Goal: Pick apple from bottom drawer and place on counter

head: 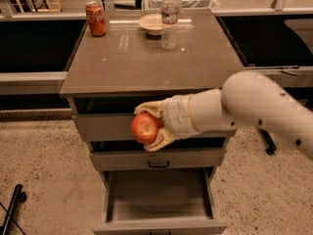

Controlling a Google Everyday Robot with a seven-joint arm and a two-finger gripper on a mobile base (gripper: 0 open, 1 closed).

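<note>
A: Apple, position?
B: Off the ground, in front of the top drawer's face. It is just below the counter edge and above the bottom drawer, which is pulled open.
A: Gripper?
B: Same spot. Jaws clamped on the apple from above and below. Arm enters from the right.
A: On the counter?
B: Soda can, bowl and water bottle, all at the far edge.
</note>
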